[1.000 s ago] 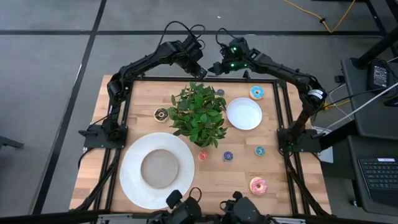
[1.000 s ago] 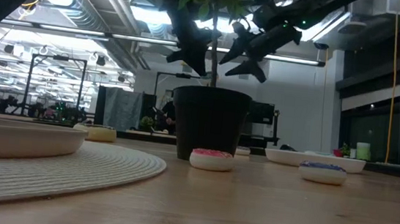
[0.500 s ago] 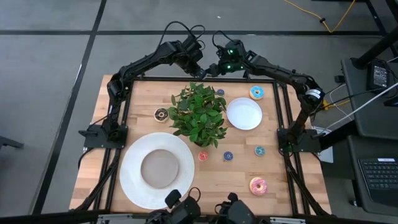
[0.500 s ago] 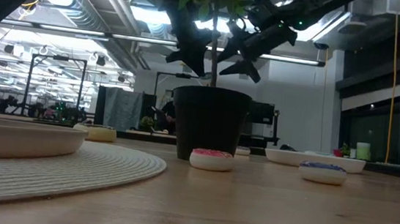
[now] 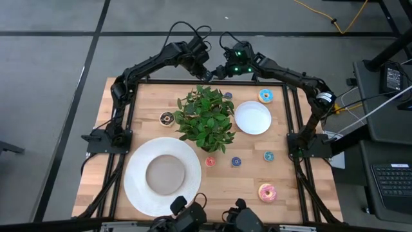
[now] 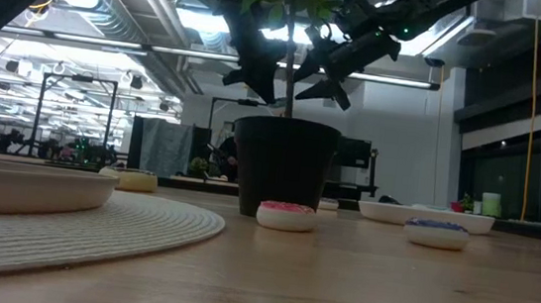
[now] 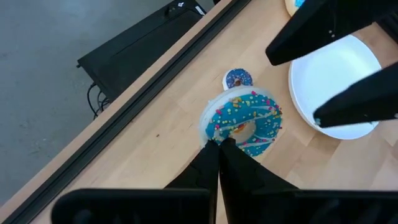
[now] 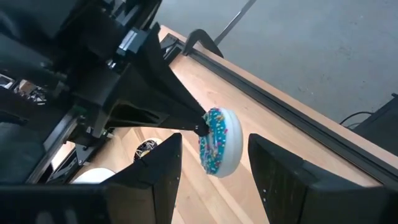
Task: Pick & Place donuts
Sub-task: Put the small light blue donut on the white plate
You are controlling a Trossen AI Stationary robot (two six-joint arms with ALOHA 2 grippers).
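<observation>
A light-blue-frosted donut (image 7: 244, 121) with coloured sprinkles hangs in the air over the table's far edge, behind the potted plant (image 5: 206, 119). My left gripper (image 7: 217, 144) is shut on it. My right gripper (image 8: 216, 163) faces it from the right, open. One right finger (image 8: 163, 163) stands on each side of the donut (image 8: 219, 142), with a gap on both sides. In the high view the two grippers meet tip to tip, left gripper (image 5: 207, 72) and right gripper (image 5: 219, 71). The other donuts lie on the table. My left gripper pinches the donut's outer rim (image 7: 214, 138) between its two shut fingertips. The fingers slant down toward the table's far edge. The donut sticks out past the fingertips, lifted clear of the table and tilted, with its frosting turned back toward the left gripper.
On the table are a small white plate (image 5: 252, 118), a beige plate (image 5: 164, 175) on a big white round mat, a chocolate donut (image 5: 167, 118), a blue donut (image 5: 265, 96) and a pink donut (image 5: 266, 192). Tiny donuts lie on the wood: (image 5: 228, 96), (image 5: 210, 162), (image 5: 236, 162).
My right gripper has edged a little toward the table's left, closer to my left gripper and the donut, and has then stopped. Its fingers have stayed open. My left gripper and the donut have kept still.
</observation>
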